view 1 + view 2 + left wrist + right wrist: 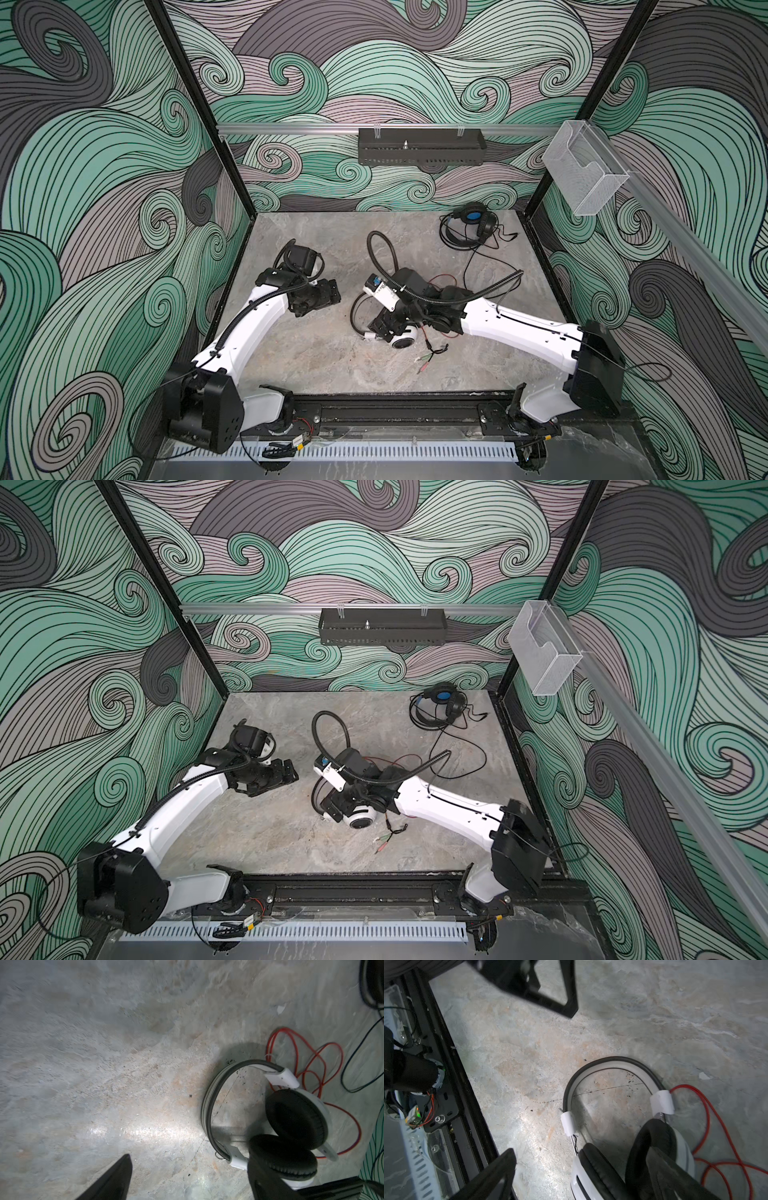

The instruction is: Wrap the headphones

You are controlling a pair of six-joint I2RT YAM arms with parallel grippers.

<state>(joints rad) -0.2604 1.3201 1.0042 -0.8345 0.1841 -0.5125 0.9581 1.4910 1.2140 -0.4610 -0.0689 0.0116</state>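
**White headphones under the right end effector, both end effectors wide, cords loose**

The white headphones (pixel 402 341) lay near the middle of the surface (pixel 311 365). The headband (pixel 612 1061) rested on its edge toward the left arm's side, and the ear pads (pixel 600 1169) were turned in toward each other.

The right end effector (pixel 581 1150) was held over the ear cups with its jaws wide. In the right wrist view one finger (pixel 500 1169) was clear of the headphones, with bare surface between them. The other finger (pixel 666 1172) overlapped an ear pad in that view, and I couldn't tell whether it touched. It did not look clamped on anything.

The left end effector (pixel 332 296) was also wide and held nothing. In both top views it sat near the headband but apart from it.

The red cord (pixel 707 1113) was not wrapped. It lay in loose loops on the surface beside the ear cups, on the side away from the headband. Its plug end (pixel 430 356) lay just beside the white ear cup, toward the front edge of the surface.

The black headphones (pixel 469 224) sat at the back right corner of the surface, well apart from both end effectors. Part of the black cord (pixel 342 1079) was looped next to them. The rest trailed loose across the surface toward the right arm.
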